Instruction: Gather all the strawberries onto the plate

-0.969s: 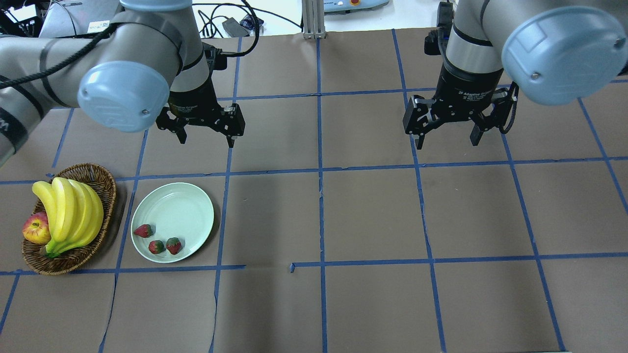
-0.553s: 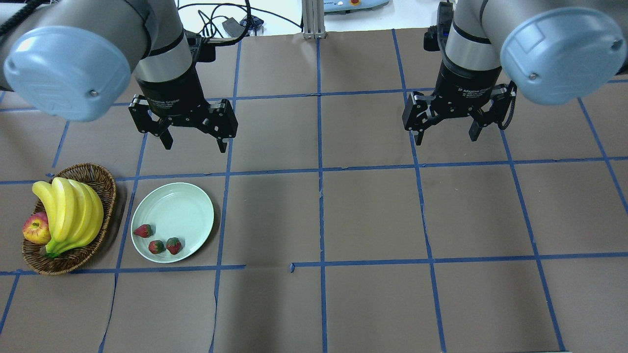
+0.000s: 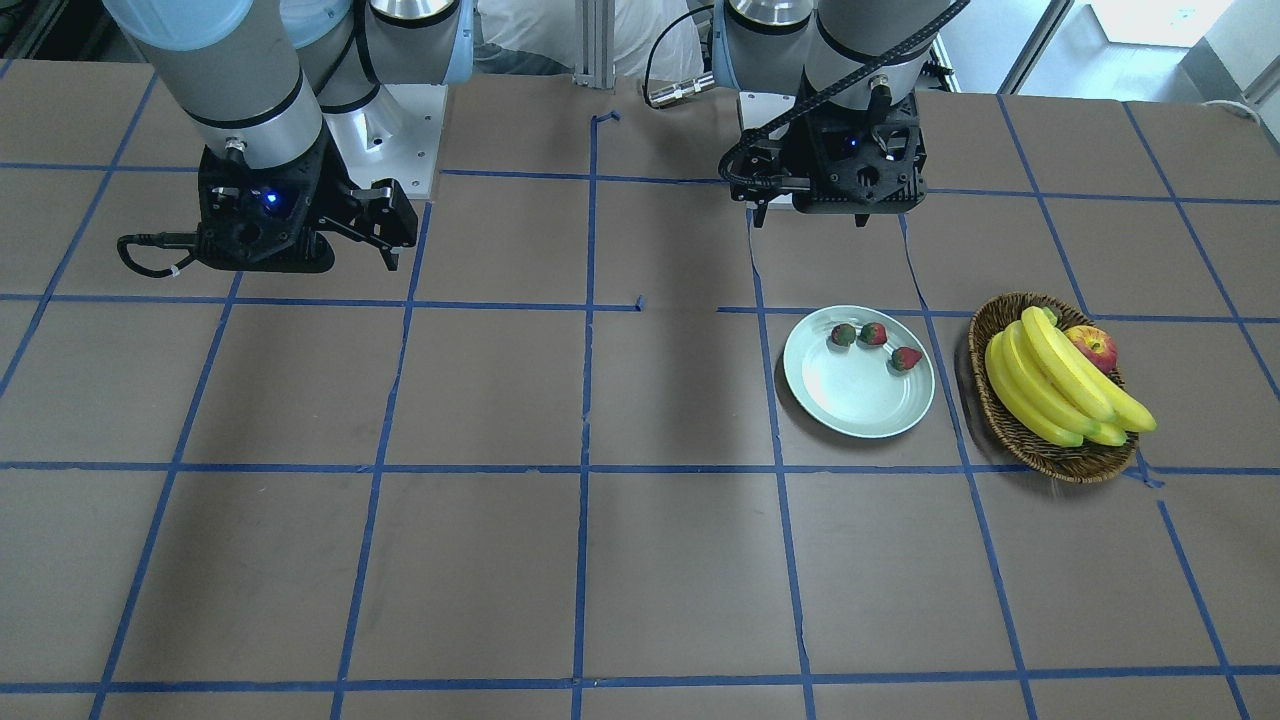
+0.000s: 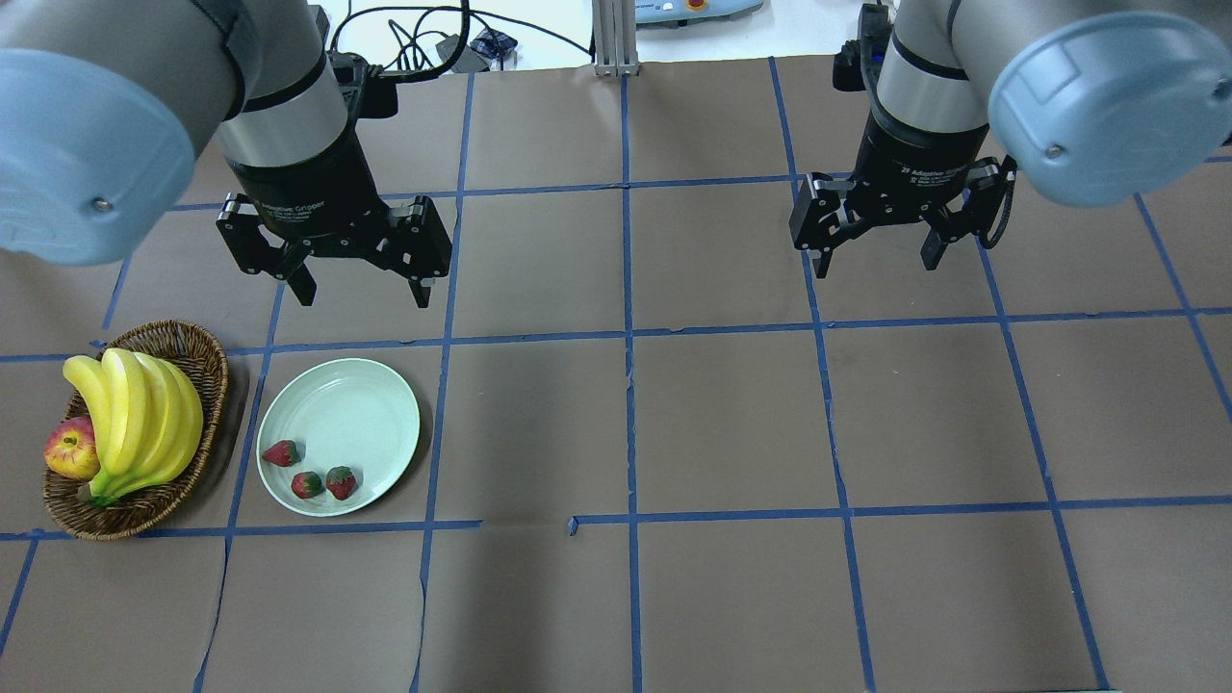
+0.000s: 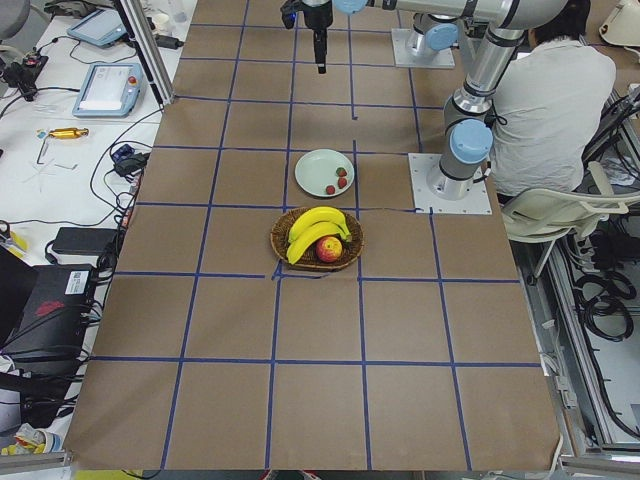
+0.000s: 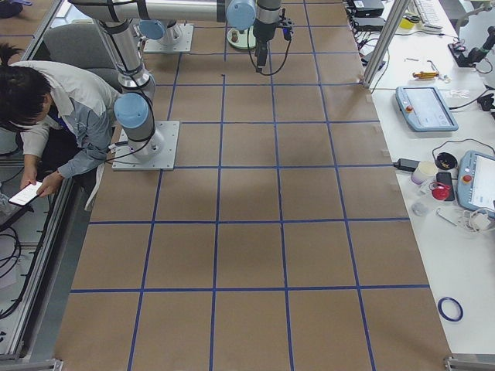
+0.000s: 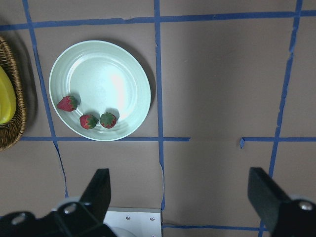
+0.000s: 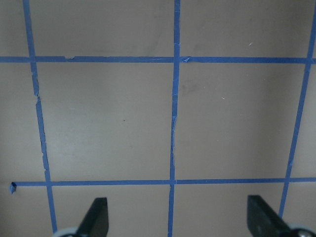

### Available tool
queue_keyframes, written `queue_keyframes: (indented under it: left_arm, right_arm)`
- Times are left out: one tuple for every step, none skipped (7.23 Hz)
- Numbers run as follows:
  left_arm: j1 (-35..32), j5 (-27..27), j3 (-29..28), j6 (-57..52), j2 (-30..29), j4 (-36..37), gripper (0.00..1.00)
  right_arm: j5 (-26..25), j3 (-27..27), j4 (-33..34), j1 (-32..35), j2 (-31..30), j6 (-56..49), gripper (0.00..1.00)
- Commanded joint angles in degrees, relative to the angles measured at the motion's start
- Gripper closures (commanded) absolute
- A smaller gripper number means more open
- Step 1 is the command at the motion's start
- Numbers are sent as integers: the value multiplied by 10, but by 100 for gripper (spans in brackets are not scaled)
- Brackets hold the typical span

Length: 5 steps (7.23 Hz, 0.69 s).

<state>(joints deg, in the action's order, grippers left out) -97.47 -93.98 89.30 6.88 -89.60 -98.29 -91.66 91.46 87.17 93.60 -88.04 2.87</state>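
Three strawberries [image 4: 281, 452] [image 4: 307, 484] [image 4: 340, 481] lie inside the pale green plate [image 4: 351, 409], along its near edge. The left wrist view shows the same berries [image 7: 67, 103] [image 7: 89, 121] [image 7: 108, 120] on the plate [image 7: 108, 74]. In the front-facing view the strawberries [image 3: 874, 334] sit on the plate [image 3: 850, 400] at the robot's side of it. My left gripper [image 4: 365, 294] hangs open and empty, high above the table, beyond the plate. My right gripper [image 4: 875, 265] hangs open and empty over bare table far to the right.
A brown wicker basket [image 4: 210, 351] with a bunch of bananas [image 4: 135, 423] and an apple [image 4: 69, 450] stands just left of the plate. Blue tape lines grid the brown table. A seated person [image 5: 555, 90] is behind the robot base.
My left arm has swung left and its open gripper has shifted left, looking larger in the overhead view. The right gripper has barely moved. Strawberries and plate are unchanged.
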Motion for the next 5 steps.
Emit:
queue_keyframes:
  left_arm:
    - [4,4,1,-4,-1,-2,0]
    - [4,11,2,-6,-17,4,0]
    - [4,25,13,-27,-27,16,0]
    - [4,25,30,-31,-27,48,0]
    - [3,26,35,-28,-27,56,0]
  right_arm:
    - [4,-14,-5,0,-7,-1,0]
    - [10,-21,-8,2,-7,-1,0]
    - [11,-15,-8,2,-6,-1,0]
    - [11,-15,-3,2,-5,-1,0]
    - [10,-15,-4,2,-3,-1,0]
